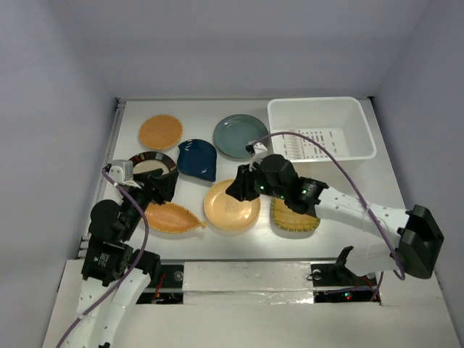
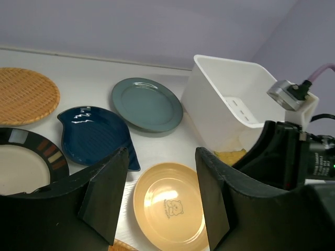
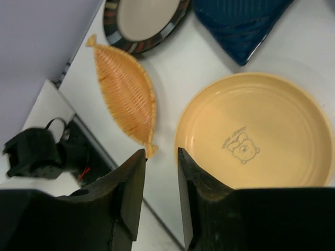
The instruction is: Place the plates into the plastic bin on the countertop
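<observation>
Scanning the countertop [image 1: 362,181], we judged free room scarce. The plastic bin [image 1: 319,112] stood empty in the far right corner, walls [image 1: 217,43] close behind. The plates [image 1: 237,135] lay flat outside it; the yellow round plate [image 3: 256,130] looked stiff, glossy, slippery, best pinched at its rim. The right gripper [image 3: 161,151] hung there, narrowly parted, empty; the left gripper [image 2: 161,157] gaped, empty.

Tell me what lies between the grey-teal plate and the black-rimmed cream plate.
The dark blue leaf-shaped plate, between the grey-teal plate and the black-rimmed cream plate; clearest in the top view.
</observation>
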`<state>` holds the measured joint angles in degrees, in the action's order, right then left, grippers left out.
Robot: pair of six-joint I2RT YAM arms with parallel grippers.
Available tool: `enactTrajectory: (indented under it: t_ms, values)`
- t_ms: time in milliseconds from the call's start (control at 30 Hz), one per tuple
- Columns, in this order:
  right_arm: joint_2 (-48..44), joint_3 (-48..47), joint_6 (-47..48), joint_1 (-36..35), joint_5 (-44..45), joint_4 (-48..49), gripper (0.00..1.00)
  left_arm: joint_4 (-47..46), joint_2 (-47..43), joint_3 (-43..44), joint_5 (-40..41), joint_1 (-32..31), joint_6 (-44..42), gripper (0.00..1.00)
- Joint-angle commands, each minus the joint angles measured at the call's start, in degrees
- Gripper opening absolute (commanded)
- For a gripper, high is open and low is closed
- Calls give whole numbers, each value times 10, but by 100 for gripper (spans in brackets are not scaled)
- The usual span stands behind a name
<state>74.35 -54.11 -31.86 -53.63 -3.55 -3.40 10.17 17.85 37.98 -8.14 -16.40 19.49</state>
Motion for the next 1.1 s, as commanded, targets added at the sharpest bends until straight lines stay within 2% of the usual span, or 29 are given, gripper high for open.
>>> enactTrajectory:
  t_ms: [0, 67, 100, 133, 167, 300, 333, 367, 400, 467, 500, 600, 667, 700, 800, 1067]
  values:
    - [45, -68, 10, -2, 75, 65, 36, -12, -11, 12, 10, -2, -9, 51]
    - [75, -95, 11, -2, 102, 58, 25, -10, -18, 11, 15, -2, -8, 51]
    - [91, -110, 14, -2, 114, 44, 8, -10, -21, 10, 16, -2, -5, 50]
    - [108, -125, 14, -2, 144, 38, 0, -9, -25, 11, 16, -2, -5, 49]
    - [124, -137, 14, -2, 156, 36, 0, -11, -29, 10, 16, -2, -3, 47]
    - [200, -185, -10, 33, 153, 23, 0, -10, -37, 7, 31, -9, 2, 27]
    - [208, -188, -17, 53, 147, 27, 0, -9, -39, 7, 38, -17, 4, 13]
    - [216, -190, -23, 62, 139, 27, 0, -9, -40, 6, 43, -17, 5, 4]
    - [224, -195, -30, 69, 137, 27, 0, -8, -41, 6, 47, -17, 6, 0]
    - [257, -222, -33, 87, 134, 23, 3, -3, -45, 7, 54, -23, 6, 0]
    - [268, -231, -33, 87, 132, 16, 18, -3, -46, 7, 55, -23, 7, 0]
    - [313, -268, -40, 98, 126, 7, 40, -1, -54, 7, 63, -29, 10, 0]
    - [343, -291, -51, 103, 132, 1, 46, 0, -55, 6, 67, -35, 13, 6]
    - [352, -297, -61, 109, 131, 1, 49, -1, -55, 5, 67, -35, 13, 15]
    - [387, -314, -78, 109, 107, 14, 50, -1, -55, 5, 66, -47, 13, 28]
    - [453, -323, -124, 109, 47, 59, 49, 3, -62, 6, 75, -52, 13, 34]
